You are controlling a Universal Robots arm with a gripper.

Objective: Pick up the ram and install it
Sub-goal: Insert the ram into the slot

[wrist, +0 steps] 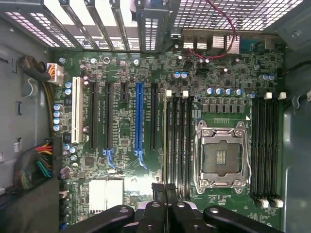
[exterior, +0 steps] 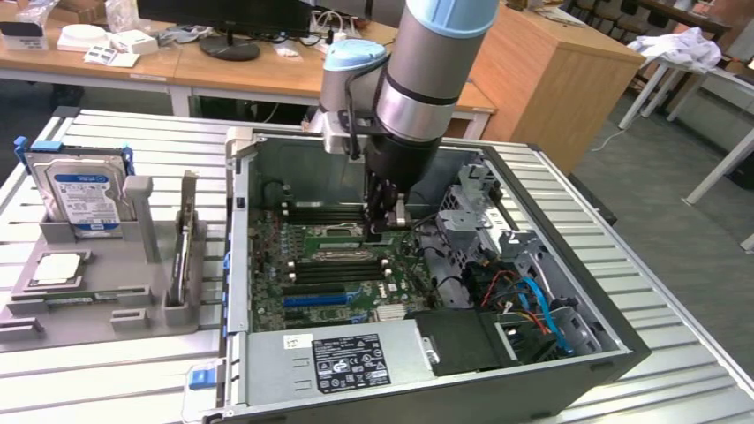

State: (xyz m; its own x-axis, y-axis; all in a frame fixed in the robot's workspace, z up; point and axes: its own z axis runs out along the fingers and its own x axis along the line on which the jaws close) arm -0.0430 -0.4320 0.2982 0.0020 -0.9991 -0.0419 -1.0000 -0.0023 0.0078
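My gripper (exterior: 383,223) hangs inside the open computer case (exterior: 589,353), low over the green motherboard (exterior: 318,283). In the wrist view its black fingertips (wrist: 158,193) are pressed together, shut on the ram (wrist: 164,145). The ram appears edge-on as a thin olive-green strip running out from between the fingertips. It lies along the bank of black memory slots (wrist: 179,141), over the slot farthest from the CPU socket (wrist: 221,158). How high it hangs above that slot I cannot tell.
A grey parts tray (exterior: 94,309) at the exterior view's left holds a blue-labelled hard drive (exterior: 83,194), a square metal chip (exterior: 56,269) and a tall upright bracket (exterior: 186,256). Cables (exterior: 531,305) and a drive cage (exterior: 478,208) crowd the case. A second slot bank (wrist: 267,150) flanks the socket.
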